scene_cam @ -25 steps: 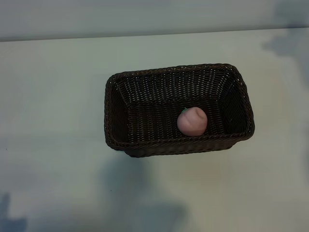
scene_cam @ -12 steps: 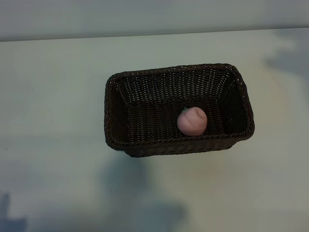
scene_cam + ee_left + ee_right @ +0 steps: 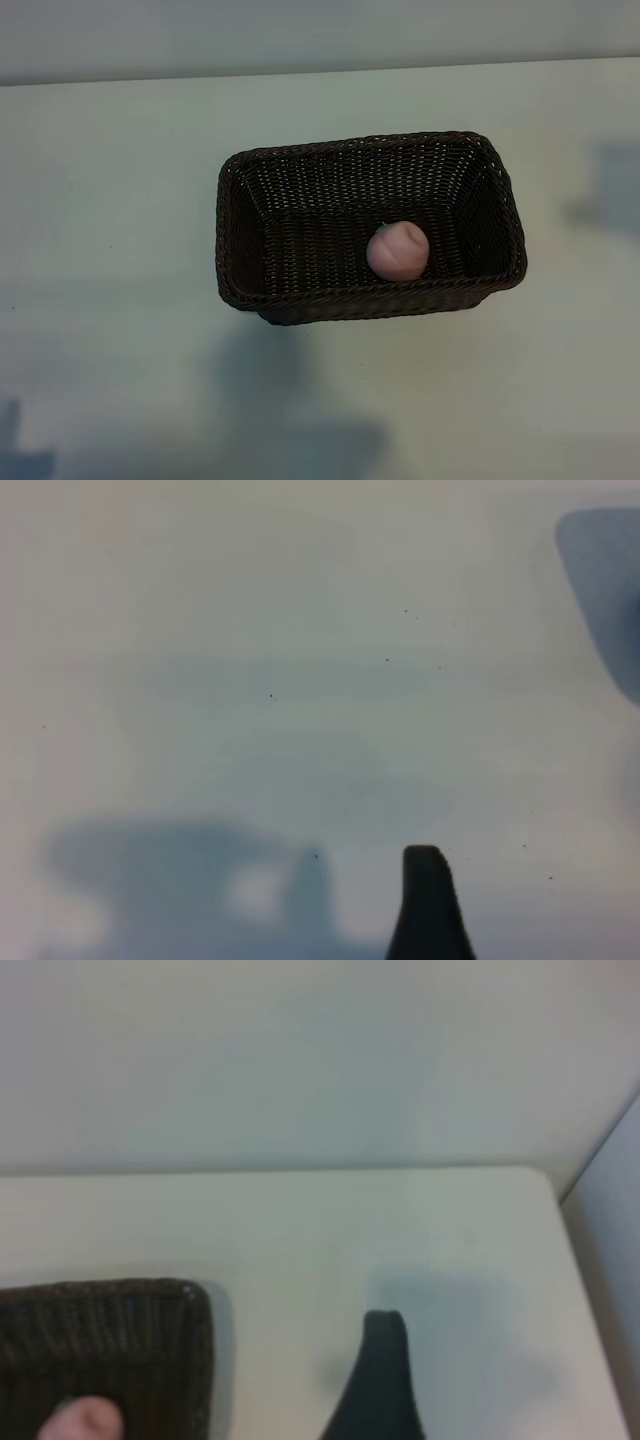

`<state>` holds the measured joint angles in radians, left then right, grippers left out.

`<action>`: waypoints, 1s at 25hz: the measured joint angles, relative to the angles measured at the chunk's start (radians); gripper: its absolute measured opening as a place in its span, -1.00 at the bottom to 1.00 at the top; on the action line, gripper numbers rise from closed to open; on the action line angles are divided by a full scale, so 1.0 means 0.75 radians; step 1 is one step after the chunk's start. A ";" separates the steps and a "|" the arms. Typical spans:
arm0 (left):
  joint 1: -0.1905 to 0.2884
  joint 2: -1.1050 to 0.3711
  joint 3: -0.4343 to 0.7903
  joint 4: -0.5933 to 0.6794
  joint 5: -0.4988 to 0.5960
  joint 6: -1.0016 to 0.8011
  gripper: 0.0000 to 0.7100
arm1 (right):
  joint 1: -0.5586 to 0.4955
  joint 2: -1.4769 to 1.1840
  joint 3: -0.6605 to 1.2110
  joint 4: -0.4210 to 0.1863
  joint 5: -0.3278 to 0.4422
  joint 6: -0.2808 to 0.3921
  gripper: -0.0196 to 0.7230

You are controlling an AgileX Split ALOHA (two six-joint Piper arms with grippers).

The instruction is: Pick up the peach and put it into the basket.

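1. Peach news first, but the biggest thing in shot is the table [image 3: 110, 200]: it is spreading pale and wide across the exterior view, carrying soft grey shadows at its near edge and out toward three o'clock.
2. Next in size, the basket [image 3: 240, 240] is sitting just right of the table's middle, dark brown wicker with a braided rim, its long side running from nine to three o'clock.
3. The right wrist view is catching one corner of that basket [image 3: 195, 1360], with bare table stretching away beyond it to the wall.
4. The right gripper [image 3: 375, 1385] is showing only one dark fingertip in its own camera, hanging over bare table just beside the basket corner and touching nothing; its jaws are standing wide apart and gripping nothing.
5. The left gripper [image 3: 428, 905] is likewise showing a single dark fingertip, hovering over plain tabletop and its own shadow; its jaws are standing apart and carrying nothing.
6. Neither arm is appearing in the exterior view.
7. Smallest of all, the peach [image 3: 398, 250] is lying inside the basket, on its floor toward five o'clock, close against the near long wall, pale pink with a bit of green at its top.
8. The right wrist camera is also picking up the top of the peach [image 3: 85, 1422] in front of the wicker wall.
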<state>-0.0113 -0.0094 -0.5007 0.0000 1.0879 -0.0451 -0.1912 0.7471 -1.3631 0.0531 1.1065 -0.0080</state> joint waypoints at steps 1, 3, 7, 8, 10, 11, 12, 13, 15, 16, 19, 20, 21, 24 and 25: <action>0.000 0.000 0.000 0.000 0.000 -0.001 0.43 | 0.000 -0.047 0.041 -0.014 -0.019 -0.001 0.66; 0.000 0.000 0.000 0.000 0.000 -0.002 0.43 | 0.000 -0.143 0.125 -0.032 -0.063 -0.005 0.66; 0.000 0.000 0.000 0.000 0.000 -0.004 0.43 | 0.000 -0.309 0.277 -0.042 -0.133 -0.005 0.66; 0.000 0.000 0.000 0.000 0.000 -0.004 0.43 | 0.000 -0.349 0.309 -0.042 -0.139 -0.005 0.66; 0.000 0.000 0.000 0.000 0.000 -0.004 0.43 | 0.000 -0.425 0.364 -0.042 -0.144 -0.005 0.66; 0.000 0.000 0.000 0.000 0.000 -0.004 0.43 | 0.007 -0.456 0.396 -0.043 -0.147 -0.005 0.66; 0.000 0.000 0.000 0.000 0.000 -0.004 0.43 | 0.023 -0.495 0.429 -0.043 -0.147 -0.005 0.66; 0.000 0.000 0.000 0.000 0.000 -0.004 0.43 | 0.043 -0.535 0.465 -0.043 -0.150 -0.005 0.66; 0.000 0.000 0.000 0.000 0.000 -0.004 0.43 | 0.083 -0.614 0.537 -0.043 -0.153 -0.001 0.66; 0.000 0.000 0.000 0.000 0.000 -0.004 0.43 | 0.102 -0.660 0.580 -0.043 -0.156 -0.001 0.66; 0.000 0.000 0.000 0.000 0.000 -0.004 0.43 | 0.142 -0.793 0.694 -0.053 -0.156 0.011 0.66; 0.000 0.000 0.000 0.000 0.000 -0.004 0.43 | 0.147 -0.835 0.731 -0.056 -0.156 0.011 0.66; 0.000 0.000 0.000 0.000 0.000 -0.004 0.43 | 0.148 -0.875 0.760 -0.058 -0.155 0.011 0.66; 0.000 0.000 0.000 0.000 0.000 -0.004 0.43 | 0.148 -0.974 0.853 -0.063 -0.151 0.011 0.66; 0.000 0.000 0.000 0.000 0.000 -0.004 0.43 | 0.148 -0.993 0.880 -0.063 -0.147 0.011 0.66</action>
<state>-0.0113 -0.0094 -0.5007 0.0000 1.0879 -0.0479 -0.0801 0.0022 -0.7030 0.0060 0.9960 0.0000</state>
